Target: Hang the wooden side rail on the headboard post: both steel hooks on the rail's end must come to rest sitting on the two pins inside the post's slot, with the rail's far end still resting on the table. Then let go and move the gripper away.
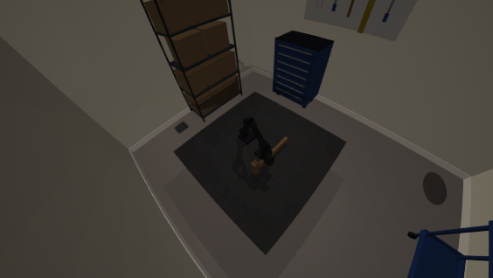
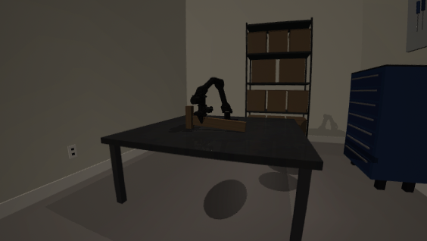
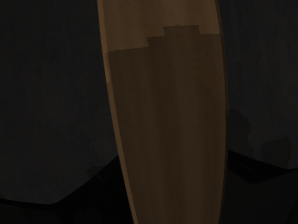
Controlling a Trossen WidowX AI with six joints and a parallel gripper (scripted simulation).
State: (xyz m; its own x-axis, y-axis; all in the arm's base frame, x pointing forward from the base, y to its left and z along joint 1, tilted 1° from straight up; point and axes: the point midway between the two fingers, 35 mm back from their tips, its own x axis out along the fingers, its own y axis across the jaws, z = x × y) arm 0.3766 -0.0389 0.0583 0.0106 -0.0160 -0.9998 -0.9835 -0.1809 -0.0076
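On the dark table, the rail met the post.
Claw gripped it near the left edge (hooks hidden); release remained.

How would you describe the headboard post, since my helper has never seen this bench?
On the dark table, find the long wooden rail. The headboard post is the short upright wooden block at its end, standing taller than the rail.
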